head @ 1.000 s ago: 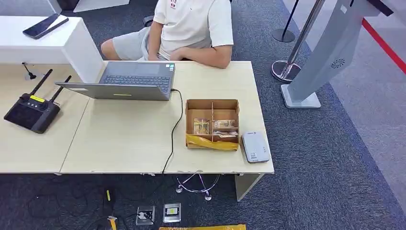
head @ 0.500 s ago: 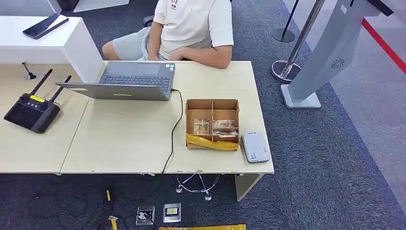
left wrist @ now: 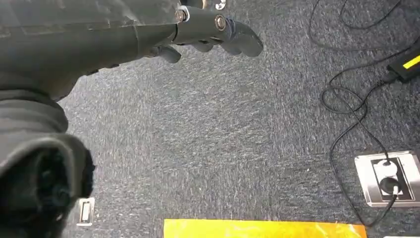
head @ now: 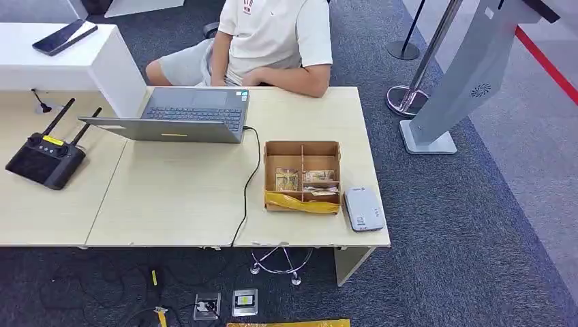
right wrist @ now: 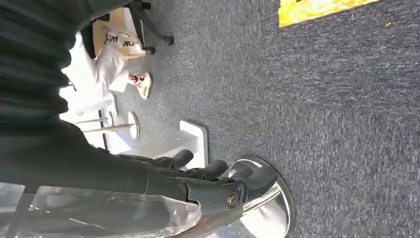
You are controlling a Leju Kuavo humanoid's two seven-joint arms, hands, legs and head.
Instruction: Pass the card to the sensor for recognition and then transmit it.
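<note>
Left hand (left wrist: 208, 34): hanging over carpet, fingers loosely apart, holding nothing.
Right hand (right wrist: 198, 178): hanging too, fingers relaxed, empty.
Card (head: 287, 179): inside the box (head: 302, 151), near compartments.
Sensor (head: 363, 208): just off the box's 4 o'clock corner.
Advice: right hand reaches; pinch one card's edge.

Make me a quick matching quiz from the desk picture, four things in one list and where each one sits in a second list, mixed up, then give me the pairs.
Things:
1. laptop
2. white card reader
3. black controller with antennas
4. phone

Places:
A. far left of the wooden desk
B. on the white counter at the top left
C. right of the cardboard box, near the desk's front corner
D. in front of the seated person, lid open

Pairs: 1-D, 2-C, 3-A, 4-B
</note>
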